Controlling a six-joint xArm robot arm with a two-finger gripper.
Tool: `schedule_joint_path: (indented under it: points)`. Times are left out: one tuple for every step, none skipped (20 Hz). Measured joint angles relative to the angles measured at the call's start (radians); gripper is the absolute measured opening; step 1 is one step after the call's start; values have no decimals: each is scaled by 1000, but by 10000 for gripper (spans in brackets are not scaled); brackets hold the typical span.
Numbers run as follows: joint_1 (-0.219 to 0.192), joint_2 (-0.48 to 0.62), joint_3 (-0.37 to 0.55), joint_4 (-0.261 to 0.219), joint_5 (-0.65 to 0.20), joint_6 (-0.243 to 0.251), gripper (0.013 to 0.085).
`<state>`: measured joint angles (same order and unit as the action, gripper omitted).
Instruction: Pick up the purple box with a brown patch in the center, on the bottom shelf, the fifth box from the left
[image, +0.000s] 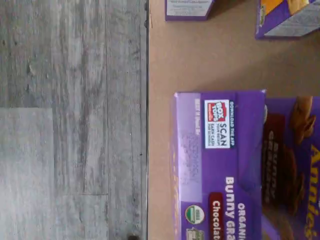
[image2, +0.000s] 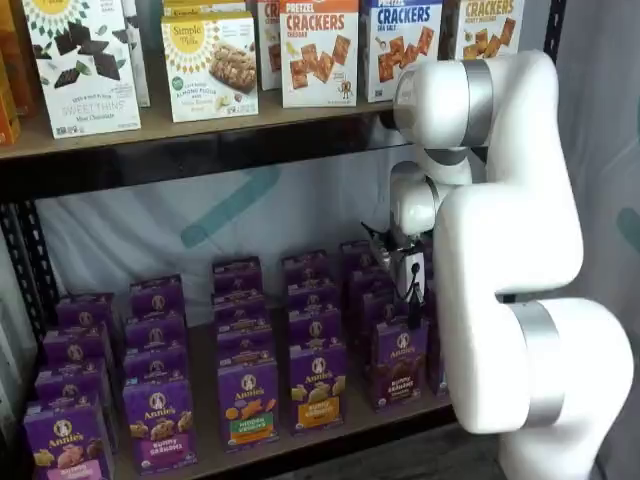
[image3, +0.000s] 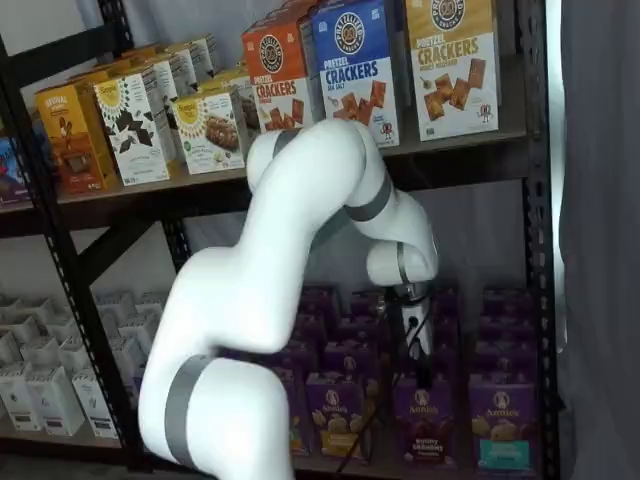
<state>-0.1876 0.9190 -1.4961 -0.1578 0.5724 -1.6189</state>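
1. The purple box stands upright at the front edge of the bottom shelf, its brown patch facing out — in both shelf views it heads its own column.
2. Just beside it stands a purple carton with a yellow patch.
3. The gripper hangs right above the purple box, black fingers pointing down — jaws spread wide, nothing between them.
4. The wrist view shows the box's top flap and the grey plank floor.
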Motion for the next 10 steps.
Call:
schedule_joint_path:
  points:
    - [-1, 5, -5, 3, 2, -3, 850]
    - [-1, 11, -11, 8, 6, -8, 850]
    - [-2, 16, -15, 13, 8, -13, 850]
    - [-3, 20, -19, 20, 10, -20, 850]
    - [-5, 24, -23, 30, 11, -30, 850]
    - [-7, 28, -26, 39, 12, -39, 850]
    - [-9, 32, -28, 49, 12, -50, 850]
    - [-11, 35, -30, 55, 10, -56, 850]
    - [-13, 38, -31, 59, 8, -62, 850]
    - [-15, 40, -32, 64, 7, -68, 850]
